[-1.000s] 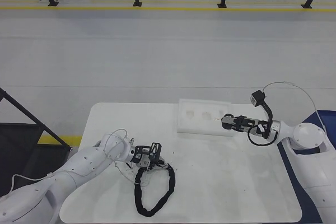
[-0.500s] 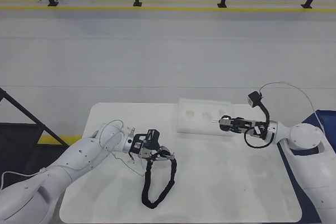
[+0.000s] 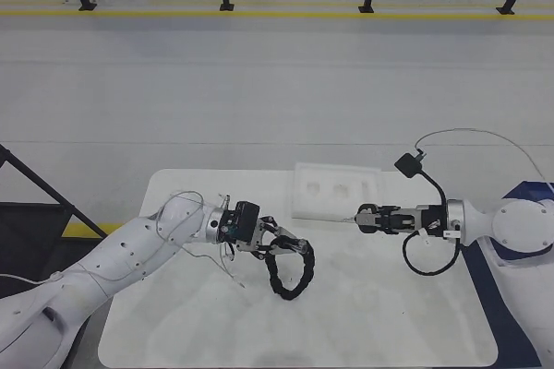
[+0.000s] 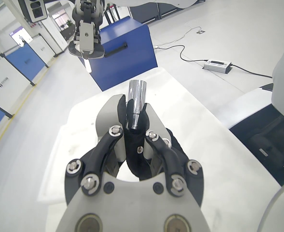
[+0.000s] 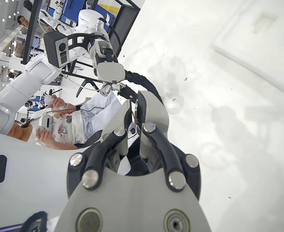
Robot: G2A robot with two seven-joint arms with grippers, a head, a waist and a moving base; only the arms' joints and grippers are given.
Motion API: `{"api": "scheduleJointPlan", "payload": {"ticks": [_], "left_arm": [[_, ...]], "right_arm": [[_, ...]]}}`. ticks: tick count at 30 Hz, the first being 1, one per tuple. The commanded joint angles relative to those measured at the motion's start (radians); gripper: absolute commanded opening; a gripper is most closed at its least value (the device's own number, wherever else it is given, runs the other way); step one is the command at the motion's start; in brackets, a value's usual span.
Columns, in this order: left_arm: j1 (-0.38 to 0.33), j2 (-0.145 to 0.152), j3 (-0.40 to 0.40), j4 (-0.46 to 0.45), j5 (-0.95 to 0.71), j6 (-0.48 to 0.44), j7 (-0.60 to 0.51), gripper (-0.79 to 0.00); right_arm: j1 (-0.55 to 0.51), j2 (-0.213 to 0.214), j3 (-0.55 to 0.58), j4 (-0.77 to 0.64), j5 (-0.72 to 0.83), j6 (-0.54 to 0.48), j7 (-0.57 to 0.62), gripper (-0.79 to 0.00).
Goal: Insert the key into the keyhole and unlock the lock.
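Note:
My left gripper (image 3: pixel 261 238) is shut on the lock, a chrome cylinder (image 4: pixel 137 90) with a black cable loop (image 3: pixel 293 267) hanging from it above the table's middle. The cylinder's end sticks out past the pads (image 4: pixel 121 112), facing the other arm. My right gripper (image 3: pixel 362 220) is shut on the key (image 3: pixel 347 220), whose thin blade points left at the lock across a short gap. From the left wrist, that gripper (image 4: pixel 86 49) and key (image 4: pixel 88 65) hang ahead. From the right wrist, the key (image 5: pixel 133 113) lies edge-on between the fingers, with the lock (image 5: pixel 107 90) beyond.
A white foam tray (image 3: pixel 337 192) with shallow pockets lies at the back of the white table (image 3: pixel 397 314), just behind the right gripper. A blue box (image 4: pixel 122 56) stands off the table's right side. A black frame (image 3: pixel 18 175) stands to the left.
The left gripper has lifted the lock and carried it right toward the middle, drawing the cable loop up. The right gripper has risen a little and turned the key toward the lock.

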State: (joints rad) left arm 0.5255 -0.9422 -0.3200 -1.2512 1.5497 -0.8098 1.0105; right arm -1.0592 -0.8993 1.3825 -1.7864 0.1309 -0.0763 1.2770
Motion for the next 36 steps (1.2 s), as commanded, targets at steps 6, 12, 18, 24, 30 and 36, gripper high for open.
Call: {"api": "scheduleJointPlan", "payload": {"ticks": [6, 12, 18, 24, 30, 36], "left_arm": [[-0.040, -0.028, 0.100, 0.047, -0.072, 0.115, 0.115, -0.785], [-0.053, -0.057, 0.150, 0.082, -0.160, 0.142, 0.142, -0.785], [-0.053, -0.057, 0.150, 0.082, -0.160, 0.142, 0.142, -0.785], [-0.048, -0.057, 0.149, 0.082, -0.162, 0.145, 0.135, -0.785], [0.026, -0.076, 0.125, 0.086, -0.279, 0.144, 0.144, -0.785], [0.033, -0.130, 0.149, 0.134, -0.310, 0.152, 0.152, -0.785]], "right_arm": [[-0.024, 0.010, 0.040, -0.053, 0.028, -0.025, 0.025, -0.785], [-0.029, 0.011, 0.034, -0.045, 0.051, -0.046, 0.029, -0.785], [-0.029, 0.011, 0.034, -0.045, 0.051, -0.046, 0.029, -0.785], [-0.029, 0.011, 0.034, -0.045, 0.051, -0.046, 0.029, -0.785], [-0.052, 0.017, 0.036, -0.137, -0.019, -0.031, 0.014, -0.785], [-0.082, 0.026, 0.035, -0.307, -0.137, -0.006, 0.013, -0.785]]}}
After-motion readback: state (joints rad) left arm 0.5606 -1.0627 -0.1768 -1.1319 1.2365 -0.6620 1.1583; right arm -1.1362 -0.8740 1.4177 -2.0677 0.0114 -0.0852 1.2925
